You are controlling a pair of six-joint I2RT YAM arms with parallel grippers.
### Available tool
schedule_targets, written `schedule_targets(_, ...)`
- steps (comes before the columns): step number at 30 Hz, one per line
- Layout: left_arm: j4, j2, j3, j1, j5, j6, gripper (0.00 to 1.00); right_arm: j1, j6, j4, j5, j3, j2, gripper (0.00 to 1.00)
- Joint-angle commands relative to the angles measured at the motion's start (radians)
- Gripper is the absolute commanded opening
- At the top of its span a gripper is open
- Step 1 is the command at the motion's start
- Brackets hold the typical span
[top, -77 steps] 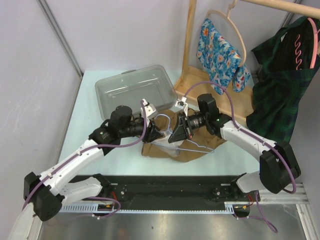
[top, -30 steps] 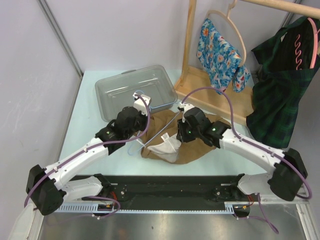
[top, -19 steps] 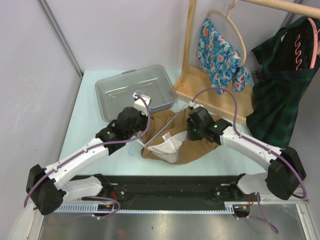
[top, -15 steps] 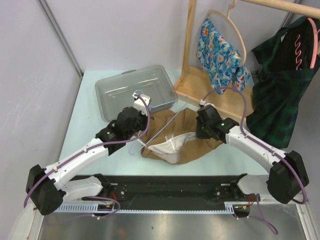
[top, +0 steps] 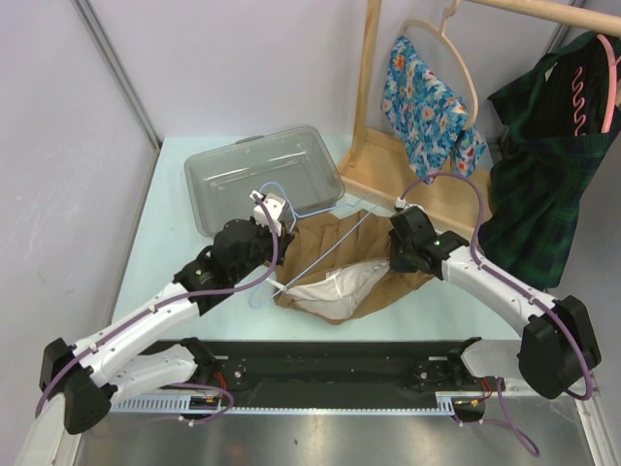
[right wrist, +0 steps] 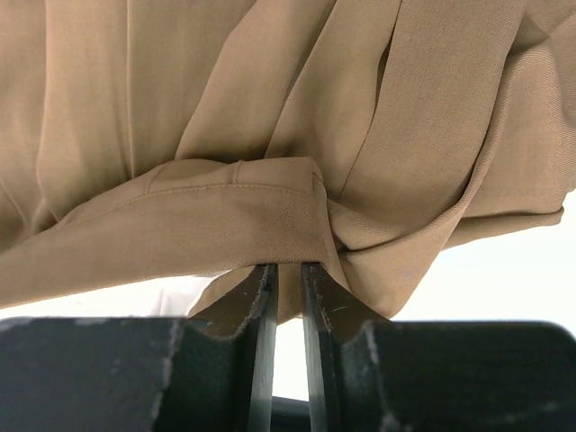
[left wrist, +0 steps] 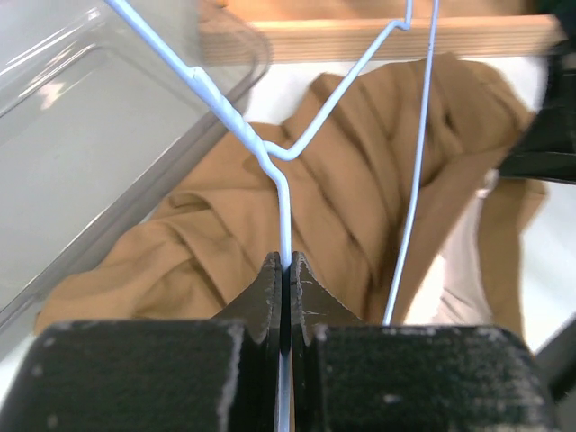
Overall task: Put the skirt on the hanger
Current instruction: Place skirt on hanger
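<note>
The tan skirt [top: 342, 267] lies crumpled on the table between the arms, its white lining [top: 325, 288] showing at the front. My left gripper [left wrist: 286, 263] is shut on the neck of the pale blue wire hanger [left wrist: 270, 160]; the hanger's frame [top: 325, 248] reaches across the skirt. My right gripper [right wrist: 289, 267] is slightly open at the skirt's waistband [right wrist: 189, 220]. In the left wrist view the skirt [left wrist: 351, 180] lies under the hanger wires.
A clear plastic bin [top: 262, 177] stands behind the left gripper. A wooden rack [top: 408, 184] at the back right carries a floral garment [top: 422, 102] on a wooden hanger and a dark plaid garment [top: 539, 165] on a pink hanger.
My right gripper has moved right and down to the skirt's waistband. My left arm has shifted slightly with the hanger, whose frame now lies over the skirt.
</note>
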Motion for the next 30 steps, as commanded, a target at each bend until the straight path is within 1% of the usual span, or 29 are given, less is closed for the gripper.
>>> schedule_targets(1, 0.069, -0.072, -0.01, -0.008, 0.16, 0.019, 0.0, 0.001, -0.019, 0.038, 0.026, -0.011, 0.011, 0.2)
schedule_targets(4, 0.046, -0.078, -0.004, -0.008, 0.227, 0.023, 0.0, -0.015, 0.027, 0.049, 0.027, -0.042, 0.022, 0.18)
schedule_targets(10, 0.041, -0.057, -0.024, -0.011, 0.29, 0.005, 0.0, -0.067, 0.087, 0.127, -0.007, -0.09, 0.062, 0.14)
schedule_targets(13, 0.044, -0.019, -0.016, -0.023, 0.263, -0.015, 0.0, -0.091, 0.096, 0.185, -0.027, -0.102, 0.091, 0.14)
schedule_targets(16, 0.047, 0.023, 0.002, -0.05, 0.171, -0.032, 0.0, -0.107, 0.084, 0.261, -0.047, -0.1, 0.114, 0.14)
schedule_targets(17, 0.04, 0.035, 0.014, -0.064, 0.093, -0.037, 0.0, -0.107, 0.081, 0.275, -0.047, -0.099, 0.113, 0.14)
schedule_targets(19, 0.006, 0.086, 0.059, -0.072, 0.057, -0.034, 0.0, -0.107, 0.061, 0.311, -0.059, -0.1, 0.09, 0.14)
schedule_targets(20, -0.002, 0.101, 0.073, -0.081, 0.018, -0.032, 0.0, -0.107, 0.061, 0.313, -0.06, -0.099, 0.079, 0.15)
schedule_targets(24, -0.014, 0.123, 0.103, -0.094, -0.034, -0.032, 0.0, -0.093, 0.036, 0.302, -0.108, -0.097, 0.005, 0.18)
schedule_targets(28, -0.007, 0.12, 0.102, -0.094, -0.059, -0.033, 0.0, -0.061, 0.001, 0.246, -0.119, -0.099, -0.033, 0.22)
schedule_targets(30, -0.008, 0.124, 0.105, -0.094, -0.058, -0.032, 0.0, -0.025, -0.037, 0.23, -0.096, -0.097, -0.041, 0.23)
